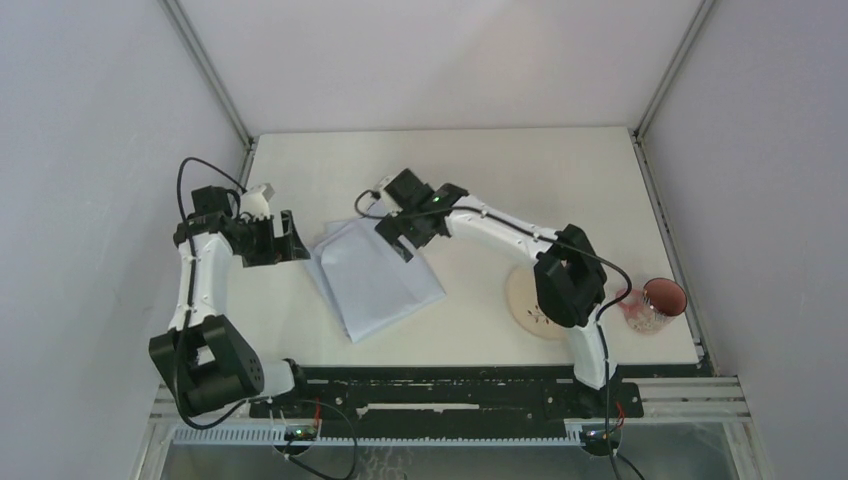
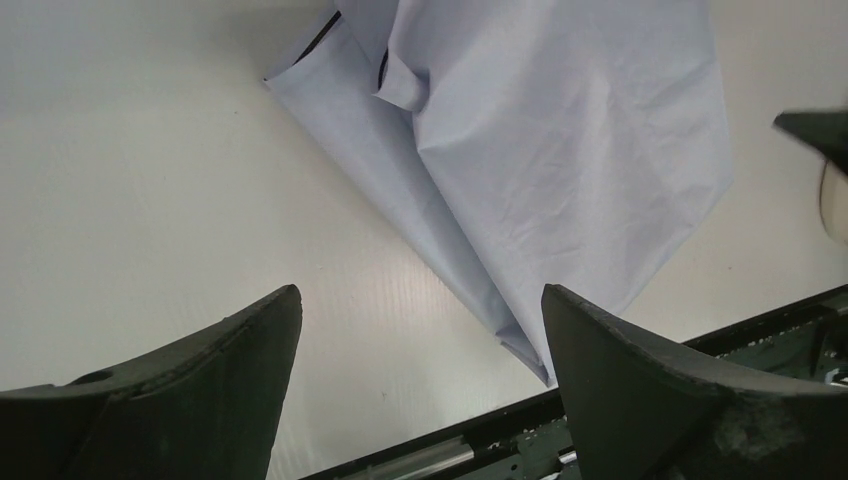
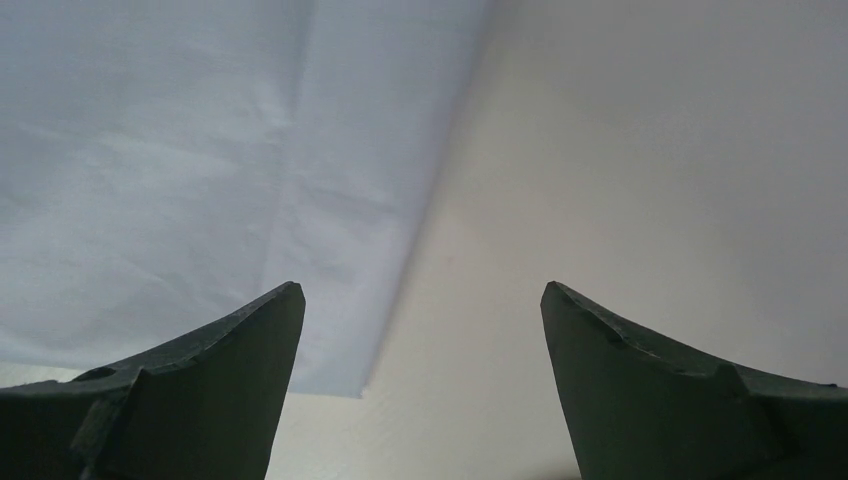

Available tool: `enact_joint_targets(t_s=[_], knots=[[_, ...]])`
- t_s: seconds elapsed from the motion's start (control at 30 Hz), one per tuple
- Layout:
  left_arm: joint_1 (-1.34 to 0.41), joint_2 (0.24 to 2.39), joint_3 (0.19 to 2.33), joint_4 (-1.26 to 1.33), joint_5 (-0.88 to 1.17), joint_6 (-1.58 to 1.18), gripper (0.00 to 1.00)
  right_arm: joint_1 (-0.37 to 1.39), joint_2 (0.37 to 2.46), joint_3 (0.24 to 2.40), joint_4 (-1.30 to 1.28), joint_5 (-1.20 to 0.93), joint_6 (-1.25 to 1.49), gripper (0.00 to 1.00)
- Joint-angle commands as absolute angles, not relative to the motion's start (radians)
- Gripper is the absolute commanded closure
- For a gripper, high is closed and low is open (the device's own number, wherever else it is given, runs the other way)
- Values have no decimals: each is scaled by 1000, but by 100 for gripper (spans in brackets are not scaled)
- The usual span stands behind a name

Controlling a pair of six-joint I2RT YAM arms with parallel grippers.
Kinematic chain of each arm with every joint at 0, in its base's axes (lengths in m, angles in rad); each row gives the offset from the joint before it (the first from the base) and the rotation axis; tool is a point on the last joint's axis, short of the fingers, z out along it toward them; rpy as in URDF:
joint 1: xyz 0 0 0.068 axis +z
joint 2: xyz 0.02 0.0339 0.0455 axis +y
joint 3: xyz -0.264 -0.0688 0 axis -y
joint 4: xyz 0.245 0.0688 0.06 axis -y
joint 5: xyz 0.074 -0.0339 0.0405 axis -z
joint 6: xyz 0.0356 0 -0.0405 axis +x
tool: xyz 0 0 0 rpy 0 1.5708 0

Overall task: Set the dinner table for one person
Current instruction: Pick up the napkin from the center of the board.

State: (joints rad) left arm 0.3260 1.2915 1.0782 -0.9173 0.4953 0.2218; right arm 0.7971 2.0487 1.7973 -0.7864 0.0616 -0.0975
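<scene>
Two grippers: left gripper and right gripper, both spread wide, grasping nothing.
Table: smooth, matte, cream-white rectangle lying under everything, arm bases at its near edge.
Cloth: pale blue, thin, creased, folded into a rough rectangle, flat on the table left of centre, between the grippers.
Plate: round, beige, dark motif, partly hidden by the right arm.
Cup: pink, translucent, upright near the right edge; contents cannot be told.

The dinner table lies flat, a smooth cream-white rectangular top.
</scene>
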Motion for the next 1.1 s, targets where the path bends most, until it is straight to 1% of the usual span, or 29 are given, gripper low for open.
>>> enact_joint_targets(t_s=[0.0, 0.13, 0.3, 0.37, 0.53, 0.63, 0.87, 0.97, 1.07], knots=[[355, 1351, 1045, -872, 567, 177, 6, 864, 1986, 1780, -657, 250, -124, 4], [401, 1413, 1052, -862, 626, 136, 7, 902, 1981, 1789, -616, 330, -89, 4], [532, 1423, 1079, -817, 674, 89, 8, 988, 2023, 1826, -598, 450, -108, 4], [574, 1394, 1063, -763, 640, 68, 8, 1018, 2056, 1857, -605, 476, -116, 4], [586, 1305, 982, -668, 540, 71, 7, 1070, 2123, 1922, -670, 399, -65, 4], [587, 1289, 966, -665, 537, 83, 7, 1099, 2151, 1963, -687, 393, -36, 4], [618, 1261, 960, -638, 504, 47, 6, 1183, 2214, 1995, -666, 451, -71, 4], [637, 1220, 944, -587, 433, 7, 6, 1200, 2256, 2058, -682, 451, -71, 4], [639, 1168, 920, -539, 301, -18, 6, 1210, 2298, 2120, -706, 444, -61, 4]])
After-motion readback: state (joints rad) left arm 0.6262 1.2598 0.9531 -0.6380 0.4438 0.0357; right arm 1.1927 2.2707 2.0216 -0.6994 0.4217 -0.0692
